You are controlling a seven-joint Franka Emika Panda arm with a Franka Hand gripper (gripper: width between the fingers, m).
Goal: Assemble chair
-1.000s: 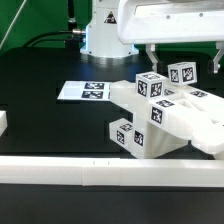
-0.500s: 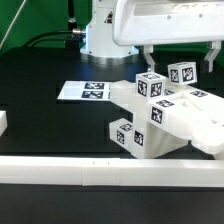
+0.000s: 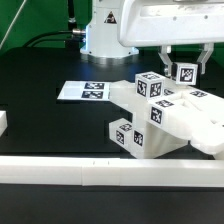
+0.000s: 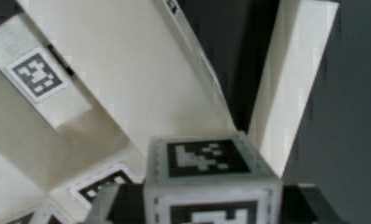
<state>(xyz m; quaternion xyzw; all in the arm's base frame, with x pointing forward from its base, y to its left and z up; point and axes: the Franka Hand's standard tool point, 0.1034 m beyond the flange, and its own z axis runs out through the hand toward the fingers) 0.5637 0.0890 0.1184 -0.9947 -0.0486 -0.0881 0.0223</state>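
Observation:
The chair's white tagged parts form a cluster at the exterior view's right: a large body (image 3: 190,125), a notched block (image 3: 130,135) in front and a cube (image 3: 150,86) on top. A small tagged cube (image 3: 185,72) sits at the cluster's top, against the long flat white panels (image 4: 129,90). My gripper (image 3: 185,62) hangs straight over this small cube, one finger down each side. In the wrist view the cube (image 4: 208,180) fills the gap and the dark fingers (image 4: 120,200) lie against its sides. The gripper is shut on the small cube, which still rests on the cluster.
The marker board (image 3: 85,91) lies flat on the black table left of the cluster. A long low white rail (image 3: 90,175) runs along the front edge, with a short white piece (image 3: 3,125) at the far left. The robot base (image 3: 100,35) stands behind.
The gripper's two fingers have come inward from a wide spread to the sides of the small cube. The cube has turned between them, and the other parts have hardly moved.

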